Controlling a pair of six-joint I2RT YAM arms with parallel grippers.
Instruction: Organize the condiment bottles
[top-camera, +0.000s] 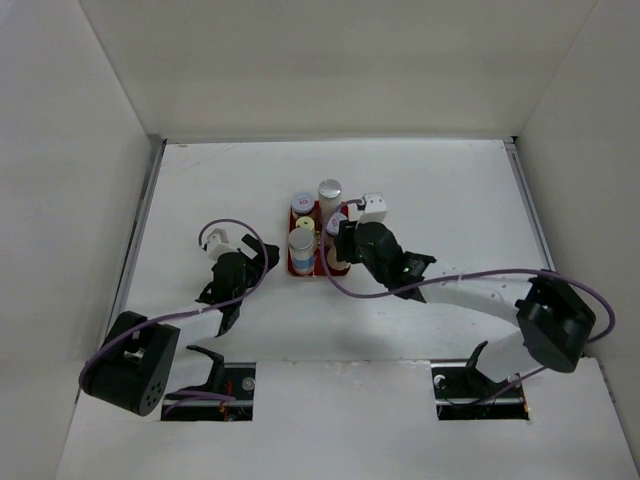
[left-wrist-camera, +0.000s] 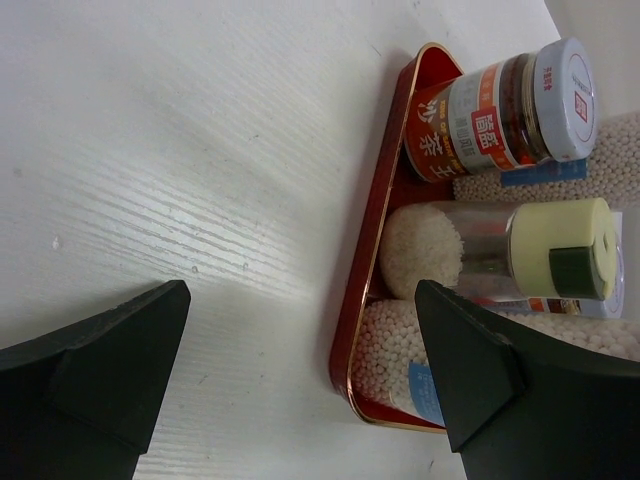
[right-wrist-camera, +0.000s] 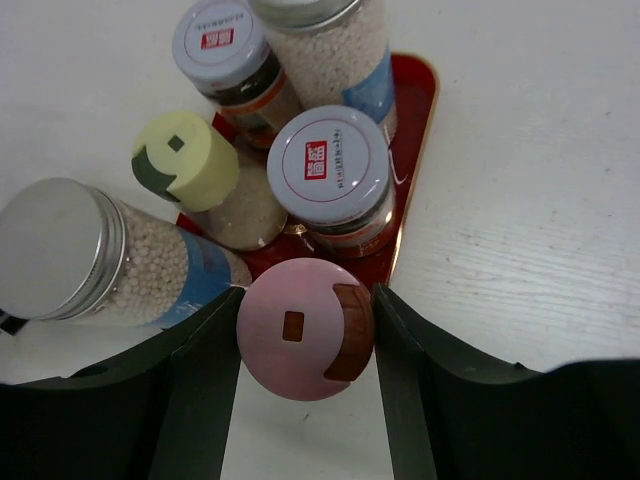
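Note:
Five condiment bottles stand in the red tray (top-camera: 292, 268). In the right wrist view these are two silver-capped bead bottles (right-wrist-camera: 60, 250) (right-wrist-camera: 330, 40), two lilac-capped jars (right-wrist-camera: 335, 165) (right-wrist-camera: 220, 40) and a yellow-green-capped shaker (right-wrist-camera: 185, 160). My right gripper (right-wrist-camera: 305, 330) is shut on the pink-capped bottle (right-wrist-camera: 300, 325), held upright at the tray's near right corner (top-camera: 340, 250). I cannot tell whether it rests in the tray. My left gripper (left-wrist-camera: 302, 300) is open and empty, low over the table just left of the tray (left-wrist-camera: 375, 250).
White walls enclose the table on three sides. Bare white table (top-camera: 220, 190) lies left, right and behind the tray. A purple cable (top-camera: 240, 225) loops over the left arm, and another (top-camera: 480, 275) runs along the right arm.

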